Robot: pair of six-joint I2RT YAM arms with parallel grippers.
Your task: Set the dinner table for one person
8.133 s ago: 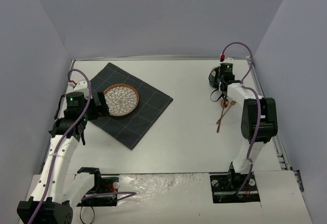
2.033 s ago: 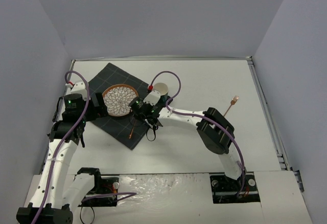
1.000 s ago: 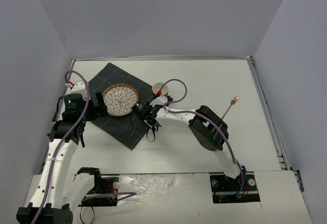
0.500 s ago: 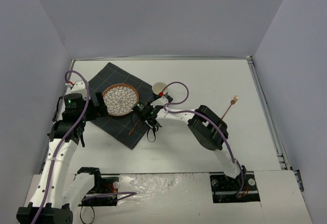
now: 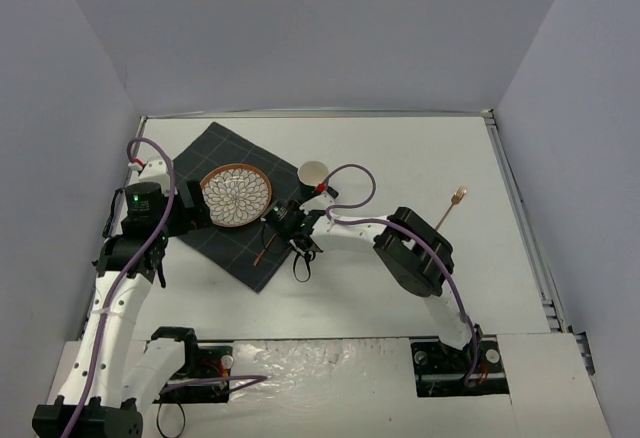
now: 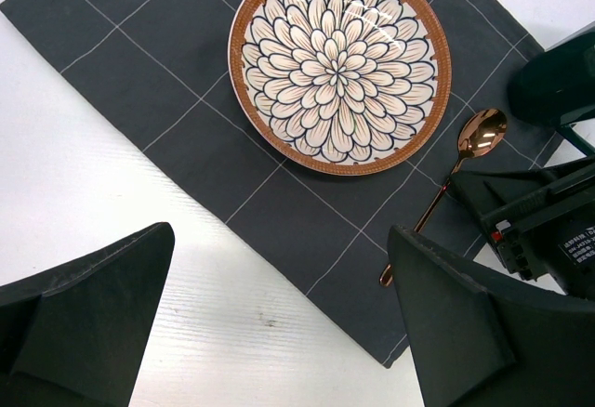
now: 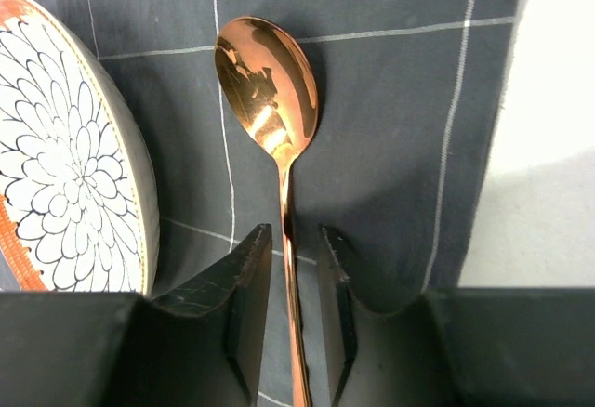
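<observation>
On the white dinner table [image 5: 400, 148] a dark grey checked mat [image 5: 222, 246] carries a flower-patterned plate [image 5: 237, 195] [image 6: 339, 63] [image 7: 56, 156]. A copper spoon [image 5: 263, 249] [image 6: 437, 203] [image 7: 270, 91] lies flat on the mat just right of the plate. My right gripper [image 5: 277, 226] [image 7: 290, 240] is low over it. Its jaws stand slightly apart on either side of the handle, with a thin gap on each side. My left gripper [image 5: 195, 208] [image 6: 279, 235] hangs wide open over the mat's near left edge, holding nothing.
A copper fork [image 5: 450, 208] lies alone on the table towards the right side. The right arm stretches across the middle of the table from its base. Grey walls close in the table on three sides.
The right gripper, shut on the spoon's handle a few seconds ago, has parted its jaws and the spoon rests on the mat. The right arm's elbow shifted well to the left. The left arm is unchanged.
</observation>
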